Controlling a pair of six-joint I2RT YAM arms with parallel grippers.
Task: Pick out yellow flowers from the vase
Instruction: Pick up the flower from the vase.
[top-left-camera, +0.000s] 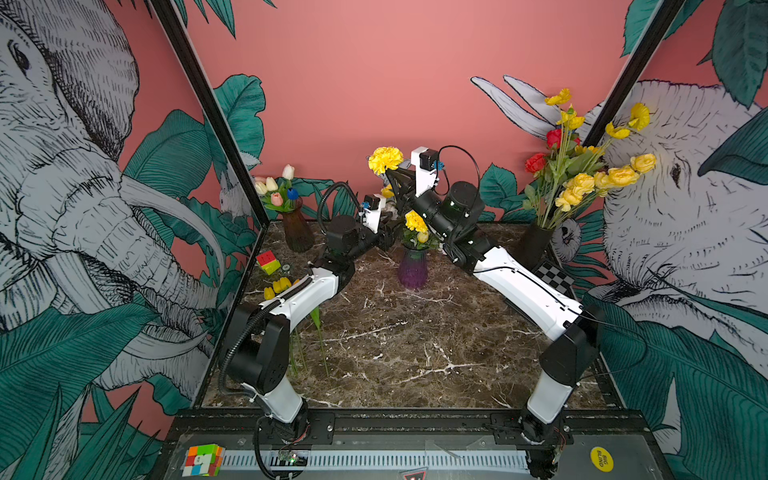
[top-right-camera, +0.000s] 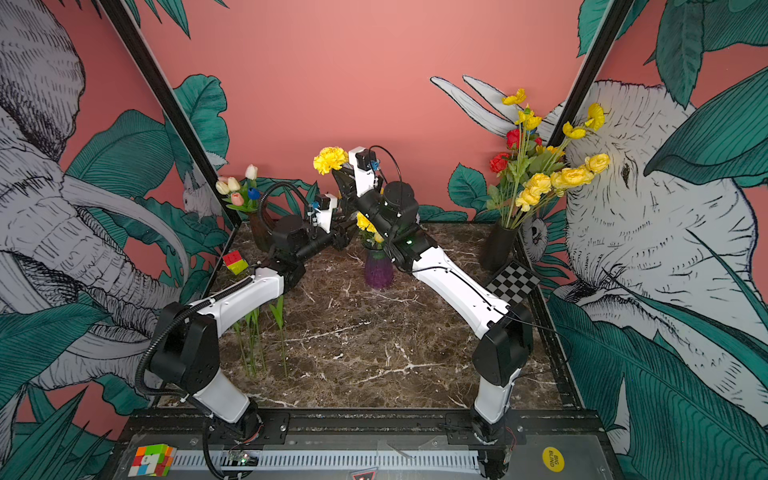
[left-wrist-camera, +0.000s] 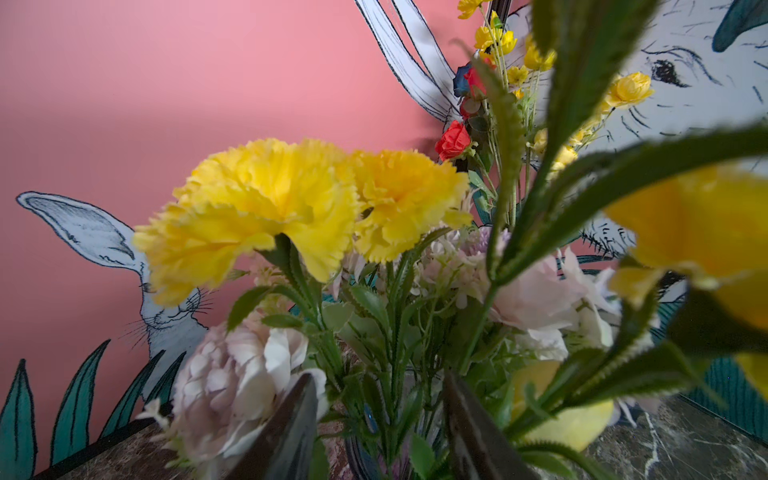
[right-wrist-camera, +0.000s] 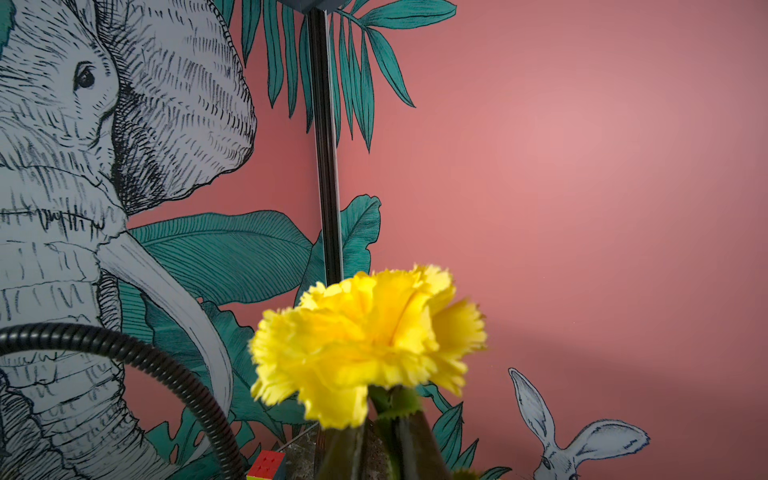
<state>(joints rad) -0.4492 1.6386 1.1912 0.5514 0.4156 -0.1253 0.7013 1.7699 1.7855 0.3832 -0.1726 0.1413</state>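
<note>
At the desk's (top-left-camera: 415, 353) left edge: yellow tulips (top-left-camera: 277, 286) lying flat.
Left pincer (left-wrist-camera: 378, 386): jaws apart, straddling stems in the purple vase (top-left-camera: 412, 270).
Vase: mid-desk, three yellow carnations (left-wrist-camera: 291, 199) inside.
Right pincer (right-wrist-camera: 380, 446): clamped on the stem of a fourth carnation (right-wrist-camera: 365, 345), above the vase.

One sign to read, right down at the front!
Round yellow sticker (top-left-camera: 601, 459) (top-right-camera: 553, 459) on the grey front panel (top-left-camera: 374, 442) says "BIG BLIND" in black, clear in both top views; the red triangle mark (top-left-camera: 415, 474) is cropped and unreadable.
</note>
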